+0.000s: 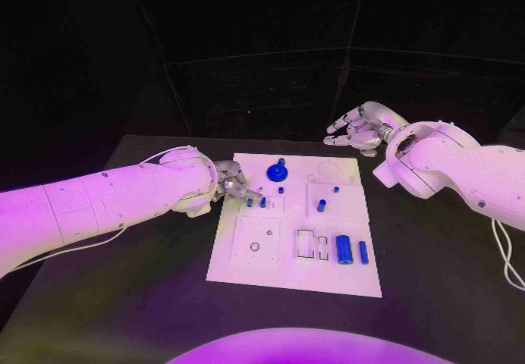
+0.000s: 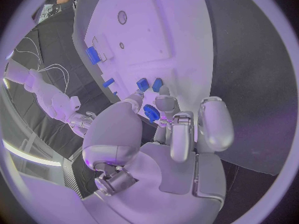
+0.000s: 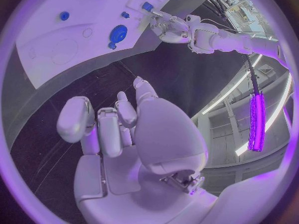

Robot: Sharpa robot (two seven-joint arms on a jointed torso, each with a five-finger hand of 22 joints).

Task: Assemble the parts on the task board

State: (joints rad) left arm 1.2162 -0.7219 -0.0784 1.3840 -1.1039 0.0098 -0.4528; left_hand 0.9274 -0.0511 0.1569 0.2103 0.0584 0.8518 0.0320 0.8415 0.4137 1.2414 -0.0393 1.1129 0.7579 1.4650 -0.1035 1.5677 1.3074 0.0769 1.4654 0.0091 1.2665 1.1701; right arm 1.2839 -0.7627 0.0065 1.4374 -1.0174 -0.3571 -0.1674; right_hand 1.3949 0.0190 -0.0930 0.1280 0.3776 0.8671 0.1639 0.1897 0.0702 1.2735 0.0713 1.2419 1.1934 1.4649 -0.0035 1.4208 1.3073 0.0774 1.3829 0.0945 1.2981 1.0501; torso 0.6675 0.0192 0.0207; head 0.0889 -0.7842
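The white task board (image 1: 328, 277) lies in the middle of the black table. A blue round part (image 1: 278, 173) stands near its far edge, with small blue parts (image 1: 322, 205) behind the middle. Two blue cylinders (image 1: 344, 249) lie at the right. My left hand (image 1: 232, 184) hovers at the board's left edge. Its fingertips (image 2: 164, 92) reach close to two small blue parts (image 2: 142, 84), and I see nothing in its grip. The round part (image 2: 151, 113) shows behind those fingers. My right hand (image 1: 359, 127) hovers beyond the board's far right corner, fingers loosely bent and holding nothing.
The board (image 3: 56, 40) has rectangular slots (image 1: 306, 244) and a round hole (image 1: 254, 246) in its near half. A thin cable (image 1: 505, 258) hangs by my right arm. The dark table (image 1: 131, 303) stretches all round the board.
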